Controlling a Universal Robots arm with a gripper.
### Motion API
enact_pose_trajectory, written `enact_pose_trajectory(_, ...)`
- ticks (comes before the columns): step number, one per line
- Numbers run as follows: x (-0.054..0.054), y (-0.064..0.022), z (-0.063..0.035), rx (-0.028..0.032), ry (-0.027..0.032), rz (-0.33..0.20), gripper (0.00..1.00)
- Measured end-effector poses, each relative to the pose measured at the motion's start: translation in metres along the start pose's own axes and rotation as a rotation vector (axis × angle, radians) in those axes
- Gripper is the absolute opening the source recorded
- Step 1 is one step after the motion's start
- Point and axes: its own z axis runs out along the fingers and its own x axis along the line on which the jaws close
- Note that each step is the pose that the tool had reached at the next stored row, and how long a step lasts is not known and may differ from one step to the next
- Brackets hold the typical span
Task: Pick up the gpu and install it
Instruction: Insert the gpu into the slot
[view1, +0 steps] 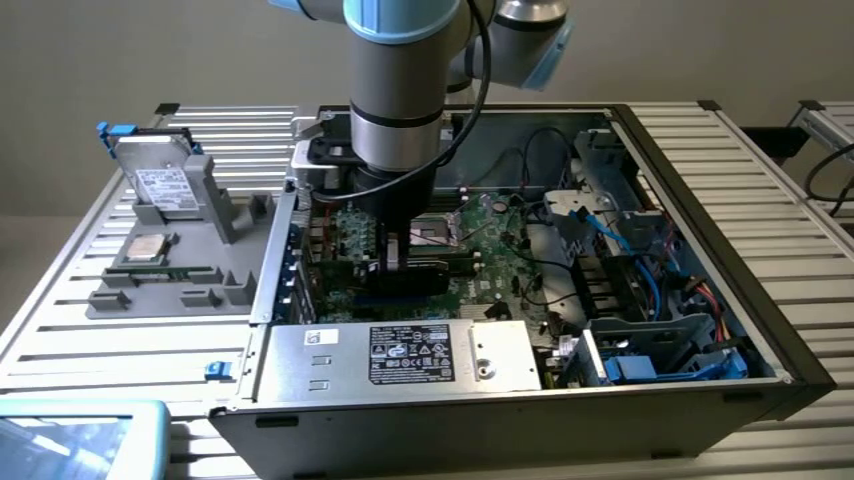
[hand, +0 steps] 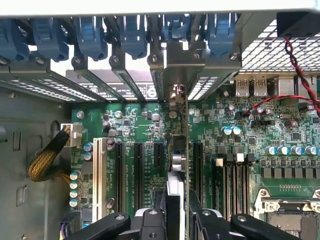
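Inside the open computer case (view1: 534, 432), the hand (hand: 177, 222) grips the gpu (hand: 178, 165) upright, edge toward the motherboard (hand: 135, 125); the hold apparently lines its connector with the expansion slots (hand: 139, 170).

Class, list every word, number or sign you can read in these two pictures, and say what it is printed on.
Nothing reads clearly enough to quote.
Large label on the silver power supply: too small.
White label on the hard drive: blurred.
Fine print on the motherboard: too small.
gpu, seen edge-on: no print visible.
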Motion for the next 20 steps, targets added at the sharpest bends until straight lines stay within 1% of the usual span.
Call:
enact_pose_trajectory(7,-0.0001,0.0,0.0,0.0001,-0.0001,0.0,0.28)
enact_pose_trajectory(9,-0.0003,0.0,-0.0021,0.0005,-0.0012,0.0,0.28)
enact_pose_trajectory(20,0.0,0.0001,-0.0025,0.0002,0.0002,-0.003,0.28)
